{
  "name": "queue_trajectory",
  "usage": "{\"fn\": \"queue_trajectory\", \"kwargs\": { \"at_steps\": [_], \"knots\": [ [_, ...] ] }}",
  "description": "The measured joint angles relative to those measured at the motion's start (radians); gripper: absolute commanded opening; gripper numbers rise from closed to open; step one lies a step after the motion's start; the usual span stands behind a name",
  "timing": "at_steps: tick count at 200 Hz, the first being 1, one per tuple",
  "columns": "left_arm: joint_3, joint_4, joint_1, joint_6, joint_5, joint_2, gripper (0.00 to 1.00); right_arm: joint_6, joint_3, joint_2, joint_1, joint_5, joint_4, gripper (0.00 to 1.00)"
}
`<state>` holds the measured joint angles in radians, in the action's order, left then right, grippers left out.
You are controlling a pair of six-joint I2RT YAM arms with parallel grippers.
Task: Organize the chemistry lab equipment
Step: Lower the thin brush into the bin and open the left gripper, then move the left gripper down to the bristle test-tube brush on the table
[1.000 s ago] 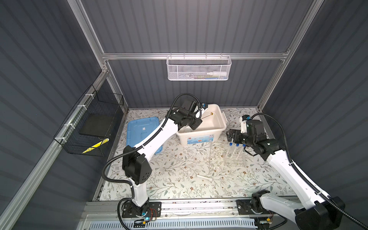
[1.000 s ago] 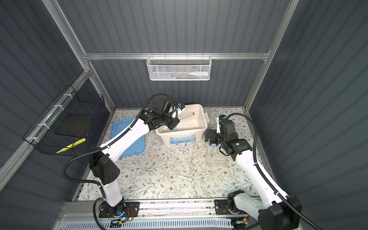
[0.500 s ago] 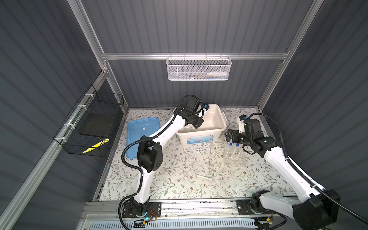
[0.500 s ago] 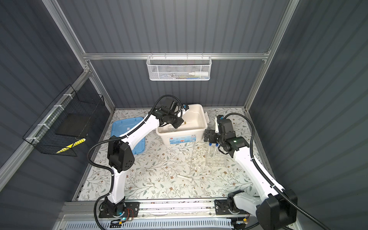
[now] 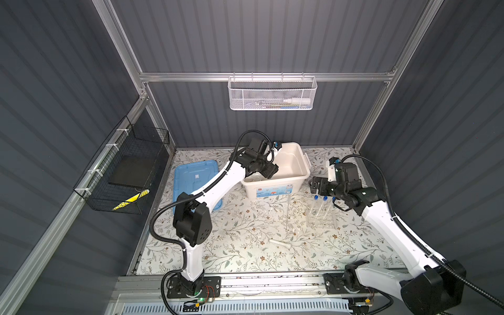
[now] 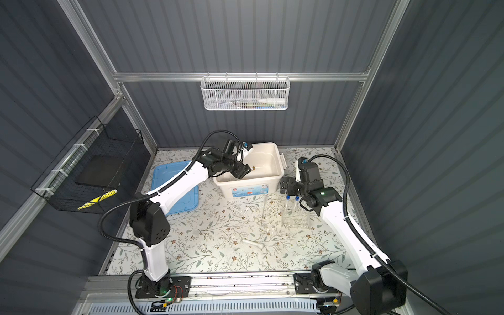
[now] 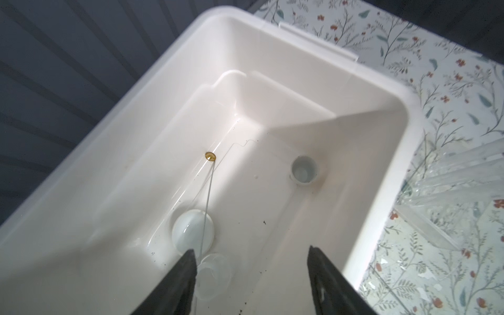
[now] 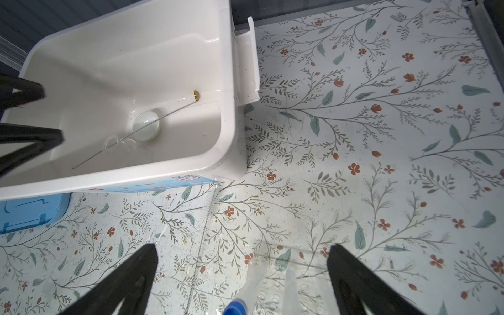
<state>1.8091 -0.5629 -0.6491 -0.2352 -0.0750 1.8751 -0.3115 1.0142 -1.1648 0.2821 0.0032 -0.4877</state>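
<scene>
My left gripper [image 7: 251,248] hangs open over the near left corner of the white tub [image 7: 403,109]. A thin rod [image 7: 208,196] with an amber bead tip lies free in the tub, across a small white bowl [image 7: 192,236]. A small clear beaker [image 7: 212,275] and a smaller white bowl [image 7: 304,170] also sit in the tub. My right gripper [image 8: 242,246] is open just above the blue-capped test tubes [image 5: 320,203] standing in the clear rack [image 5: 320,219]. A white pestle [image 5: 281,242] and a long thin brush rod [image 8: 203,245] lie on the floral mat.
The blue lid [image 5: 196,177] lies flat left of the tub. A white mesh basket [image 5: 272,94] hangs on the back wall and a black wire basket [image 5: 125,169] on the left wall. My left gripper [image 5: 270,170] is over the tub and my right gripper [image 5: 316,185] is to the right of it.
My left gripper has opened and let go of the bead-tipped rod, which now rests in the tub. The left elbow swung inward. The right arm shifted slightly over the rack.
</scene>
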Motion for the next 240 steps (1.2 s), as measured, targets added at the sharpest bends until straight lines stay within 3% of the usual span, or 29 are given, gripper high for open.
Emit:
{"fn": "queue_trajectory", "kwargs": {
  "at_steps": [29, 57, 137, 189, 240],
  "knots": [
    [-0.075, 0.08, -0.076, 0.02, 0.076, -0.146, 1.0, -0.003, 0.0, 0.001, 0.0, 0.0, 0.0, 0.99],
    [-0.144, 0.136, -0.122, 0.085, 0.062, -0.224, 1.0, -0.007, 0.0, 0.001, 0.0, 0.0, -0.001, 0.99],
    [-0.328, 0.15, -0.172, 0.524, 0.037, -0.201, 1.0, -0.021, -0.013, 0.028, -0.001, 0.009, 0.002, 0.99],
    [-0.37, 0.14, -0.254, 0.674, 0.027, -0.087, 0.89, -0.021, -0.023, 0.041, -0.013, 0.031, 0.002, 0.99],
    [-0.374, 0.113, -0.268, 0.755, 0.028, 0.025, 0.76, -0.019, -0.046, 0.078, -0.025, 0.046, 0.006, 0.99]
  ]
}}
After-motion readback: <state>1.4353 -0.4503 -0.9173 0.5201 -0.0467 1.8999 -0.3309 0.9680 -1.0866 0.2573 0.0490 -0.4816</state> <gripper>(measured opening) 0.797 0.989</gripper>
